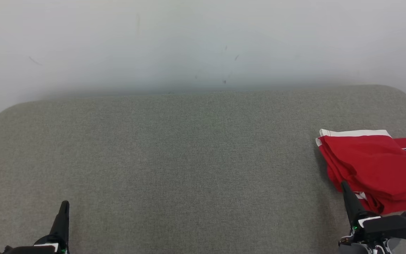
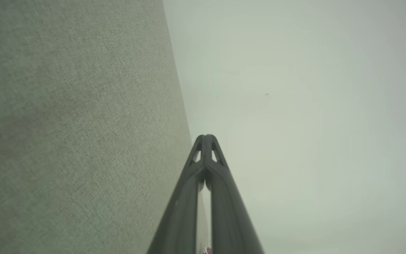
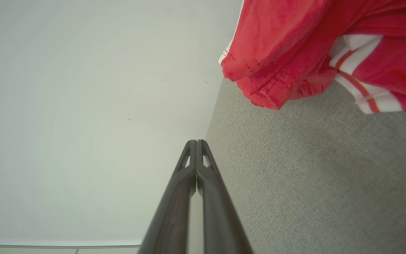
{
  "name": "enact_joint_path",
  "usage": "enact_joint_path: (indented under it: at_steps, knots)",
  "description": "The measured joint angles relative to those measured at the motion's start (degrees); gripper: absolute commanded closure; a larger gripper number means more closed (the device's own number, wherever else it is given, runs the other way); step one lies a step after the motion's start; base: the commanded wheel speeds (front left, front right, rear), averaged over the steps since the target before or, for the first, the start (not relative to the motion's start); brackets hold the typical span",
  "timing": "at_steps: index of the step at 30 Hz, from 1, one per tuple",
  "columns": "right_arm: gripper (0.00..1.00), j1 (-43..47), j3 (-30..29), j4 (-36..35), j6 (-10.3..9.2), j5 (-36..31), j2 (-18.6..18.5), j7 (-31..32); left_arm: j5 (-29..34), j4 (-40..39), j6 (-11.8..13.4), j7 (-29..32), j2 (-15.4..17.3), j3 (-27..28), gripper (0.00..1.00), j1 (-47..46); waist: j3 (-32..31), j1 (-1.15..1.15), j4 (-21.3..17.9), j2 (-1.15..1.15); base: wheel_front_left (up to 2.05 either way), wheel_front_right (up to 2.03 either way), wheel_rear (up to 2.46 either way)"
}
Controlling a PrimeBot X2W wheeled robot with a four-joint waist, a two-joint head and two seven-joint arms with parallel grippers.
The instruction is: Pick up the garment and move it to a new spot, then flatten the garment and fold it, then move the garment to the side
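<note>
- Status first: my left gripper (image 1: 64, 204) and right gripper (image 1: 344, 184) are both pinched fully closed, tips pressed together, with nothing in either one. You can see the bare tips in both wrist views.
- The garment (image 1: 368, 165) is the red one with white trim. It's sitting in a folded stack at the far right of the grey padded surface (image 1: 189, 158), so to me the job looks basically finished, or very close.
- Biggest worry is my right fingers. They're parked just beside the stack's near corner. The right wrist view shows a gap of bare grey between the tips and the cloth, so no contact. But if I swing that arm out sideways instead of pulling straight back, I could hook a layer and drag the fold open.
- The near edge of the stack looks pretty loose from the right wrist view, with rumpled layers and a striped trim bit poking out. Any brush from a closed fingertip would probably undo it.
- The garment runs off the right side of the head view, so I can't tell how close it is to the edge there. If it's overhanging, a small nudge might send the whole thing sliding off.
- If it does need another shove sideways, pushing with closed fingers would bunch it up rather than move it. I'd rather open up and grip it properly.
- The left arm is well apart from everything, so no drama there.
</note>
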Motion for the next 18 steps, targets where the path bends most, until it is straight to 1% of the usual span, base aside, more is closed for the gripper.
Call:
enact_joint_path:
  at_steps: [7, 11, 18]
  knots:
    - [1.0, -1.0, -0.48, 0.13, 0.48, 5.22, 0.04, 0.82, -5.3, 0.04, -0.74, 0.87, -0.66, 1.43, 1.0, -0.05, 0.19, 0.0, -0.19, 0.0, 0.0, 0.0, 0.0]
    - [1.0, -1.08, -0.78, 0.21, 0.62, 7.99, 0.09, 1.32, -8.23, 0.1, -1.62, 1.38, -0.88, 2.08, 1.0, -0.23, 0.3, 0.0, -0.3, 0.0, 0.0, 0.0, 0.0]
    - [1.0, -1.61, -0.79, 0.25, 0.86, 8.81, 0.12, 1.34, -8.65, 0.11, -1.62, 1.38, -0.96, 2.15, 1.0, -0.96, 0.3, 0.0, -0.31, 0.0, 0.0, 0.0, 0.0]
